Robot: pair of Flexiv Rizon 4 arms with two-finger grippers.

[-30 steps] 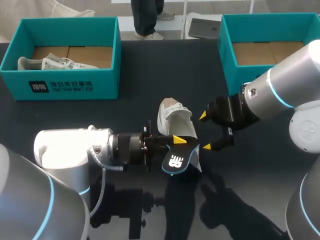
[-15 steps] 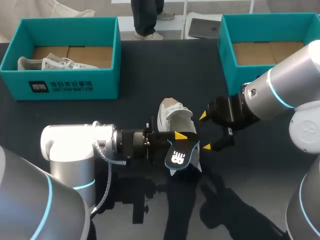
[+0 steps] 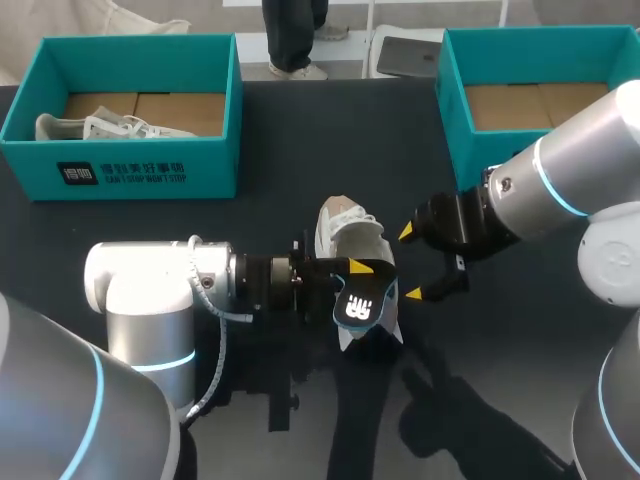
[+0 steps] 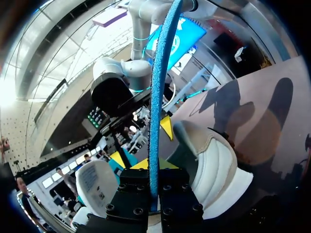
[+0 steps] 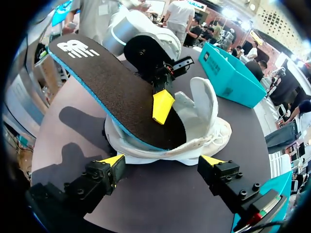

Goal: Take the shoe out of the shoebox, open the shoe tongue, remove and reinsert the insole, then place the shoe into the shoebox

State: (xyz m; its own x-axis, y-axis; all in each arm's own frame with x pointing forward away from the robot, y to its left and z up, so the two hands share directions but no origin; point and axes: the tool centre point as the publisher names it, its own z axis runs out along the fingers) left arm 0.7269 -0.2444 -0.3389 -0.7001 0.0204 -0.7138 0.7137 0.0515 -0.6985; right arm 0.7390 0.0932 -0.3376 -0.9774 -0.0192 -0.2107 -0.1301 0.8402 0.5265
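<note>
Robotics lab or demo bench: black table [image 3: 300,140], left teal shoebox [image 3: 130,170], right teal shoebox [image 3: 452,120], left arm [image 3: 150,285], right arm [image 3: 570,175].

The shoe [image 3: 350,245] lies central on the counter [image 3: 340,140]. Approach from its left is blocked by the left arm [image 3: 200,285], whose fingers [image 3: 358,270] clamp the insole [image 3: 362,308] slanting up out of the shoe. The right gripper [image 3: 410,263], fingers spread, occupies the right side. Bare counter lies behind the shoe, between the left shoebox [image 3: 120,175] and right shoebox [image 3: 450,120].
</note>
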